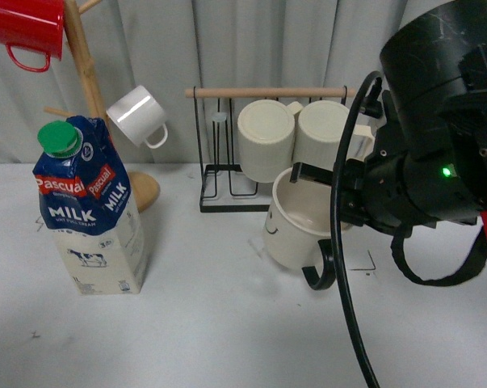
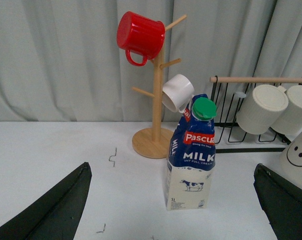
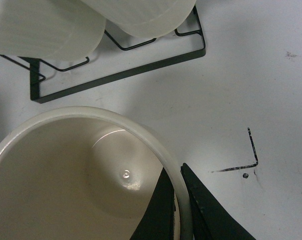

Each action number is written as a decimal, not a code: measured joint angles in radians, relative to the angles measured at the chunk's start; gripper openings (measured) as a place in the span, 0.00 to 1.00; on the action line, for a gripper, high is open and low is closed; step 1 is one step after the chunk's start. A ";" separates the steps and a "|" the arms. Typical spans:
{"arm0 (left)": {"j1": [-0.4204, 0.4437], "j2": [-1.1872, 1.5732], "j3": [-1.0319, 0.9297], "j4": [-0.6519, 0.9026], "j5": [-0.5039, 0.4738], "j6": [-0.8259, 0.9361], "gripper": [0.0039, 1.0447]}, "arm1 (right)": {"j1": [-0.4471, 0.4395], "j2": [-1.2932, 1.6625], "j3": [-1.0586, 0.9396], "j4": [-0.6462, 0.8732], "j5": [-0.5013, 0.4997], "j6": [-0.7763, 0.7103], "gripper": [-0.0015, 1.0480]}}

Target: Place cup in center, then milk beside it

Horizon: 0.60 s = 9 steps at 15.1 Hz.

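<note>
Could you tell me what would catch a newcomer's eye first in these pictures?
The right gripper, on a bulky black arm filling the right of the front view, pinches the rim of the tilted cream cup in front of the wire rack. At the left, the blue milk carton stands upright on the white table, with a red mug hanging on the wooden tree behind it.
</note>
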 joint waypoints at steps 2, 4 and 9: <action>0.000 0.000 0.000 0.000 0.000 0.000 0.94 | 0.015 0.047 0.079 -0.078 0.024 0.021 0.03; 0.000 0.000 0.000 0.000 0.000 0.000 0.94 | 0.066 0.092 0.176 -0.210 0.031 0.041 0.03; 0.000 0.000 0.000 0.000 0.000 0.000 0.94 | 0.067 0.124 0.190 -0.250 0.032 0.040 0.03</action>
